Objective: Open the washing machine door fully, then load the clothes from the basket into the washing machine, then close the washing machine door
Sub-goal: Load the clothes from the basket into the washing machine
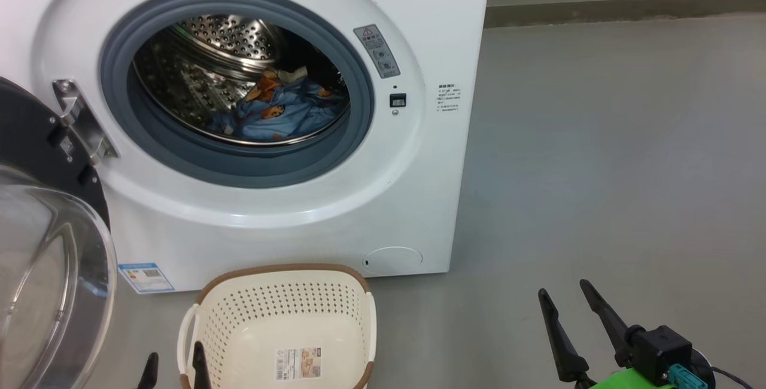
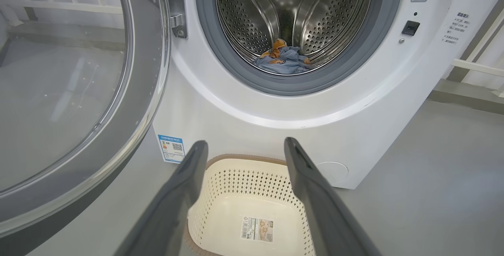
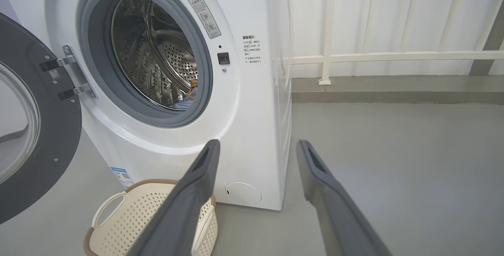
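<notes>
Left gripper (image 2: 245, 142): spread wide, empty, above the bare basket (image 2: 252, 185).
Right gripper (image 3: 258, 142): spread, empty, held aside.
Clothes (image 2: 284, 60): ahead and above, inside the washing machine (image 2: 244, 106); loading apparently done.
Washing machine door (image 2: 78, 90): swung wide, leftward, awaiting closing.

Blue clothes (image 1: 281, 115) in drum, door (image 1: 42, 245) open

Smooth grey floor (image 1: 598, 155), matte, evenly lit. Low grey kerb (image 3: 393, 96) along the back — white railing (image 3: 393, 56) above it, backed by pale panelling (image 3: 397, 12), possibly corrugated sheet.
</notes>
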You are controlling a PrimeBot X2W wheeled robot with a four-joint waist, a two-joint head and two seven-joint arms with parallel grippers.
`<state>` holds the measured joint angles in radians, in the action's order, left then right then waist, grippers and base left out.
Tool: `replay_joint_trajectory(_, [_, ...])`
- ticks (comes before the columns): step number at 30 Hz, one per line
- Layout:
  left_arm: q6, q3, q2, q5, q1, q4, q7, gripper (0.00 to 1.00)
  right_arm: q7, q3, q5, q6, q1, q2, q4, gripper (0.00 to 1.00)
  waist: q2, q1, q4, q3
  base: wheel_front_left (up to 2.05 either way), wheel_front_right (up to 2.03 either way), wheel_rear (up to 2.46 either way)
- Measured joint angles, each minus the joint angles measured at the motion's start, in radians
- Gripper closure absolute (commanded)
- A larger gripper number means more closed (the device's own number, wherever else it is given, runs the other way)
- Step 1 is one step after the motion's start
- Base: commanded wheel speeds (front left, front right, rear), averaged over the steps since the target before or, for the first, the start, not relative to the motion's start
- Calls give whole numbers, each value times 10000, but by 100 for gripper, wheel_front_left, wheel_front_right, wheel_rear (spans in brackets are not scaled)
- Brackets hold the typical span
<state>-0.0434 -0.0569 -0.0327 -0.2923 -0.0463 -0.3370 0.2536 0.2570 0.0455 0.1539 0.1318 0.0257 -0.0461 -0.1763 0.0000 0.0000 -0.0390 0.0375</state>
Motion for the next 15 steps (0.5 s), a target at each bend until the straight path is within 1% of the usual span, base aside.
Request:
replay_joint_trajectory(5, [-65, -12, -6, -15, -229, 190, 0, 0, -2, -268, -278, 0, 0, 4, -25, 0, 0, 0, -9, 104, 0, 0, 0])
replay_joint_trajectory(15, [-94, 109, -12, -13, -369, 380, 0, 0, 0, -510, -326, 0, 3, 8, -86, 0, 0, 0, 14, 133, 0, 0, 0])
